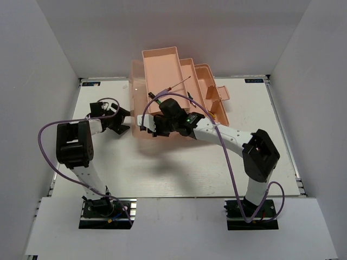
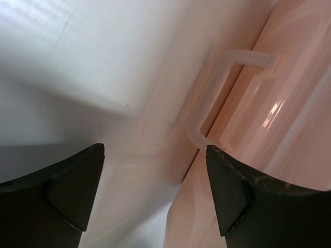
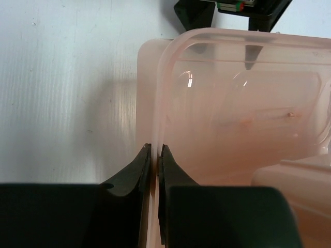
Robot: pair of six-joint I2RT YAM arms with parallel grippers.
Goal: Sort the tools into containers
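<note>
The salmon-pink toolbox (image 1: pixel 162 65) stands open at the table's middle back, its trays fanned out. A long thin purple-handled screwdriver (image 1: pixel 172 88) lies across the trays. My right gripper (image 1: pixel 150 125) is at the box's near left corner; in the right wrist view it (image 3: pixel 155 152) is shut on the thin rim of the toolbox (image 3: pixel 170 57). My left gripper (image 1: pixel 126 120) is open beside the box's left side; in the left wrist view it (image 2: pixel 155 175) is empty, with the pale handle (image 2: pixel 227 64) and pink wall (image 2: pixel 279 119) just ahead. Other tools show in the trays.
White walls close in the table on the left, the right and the back. A dark gripper part (image 3: pixel 196 13) shows beyond the box's far corner in the right wrist view. The right arm's purple cable (image 1: pixel 227 162) loops over the table.
</note>
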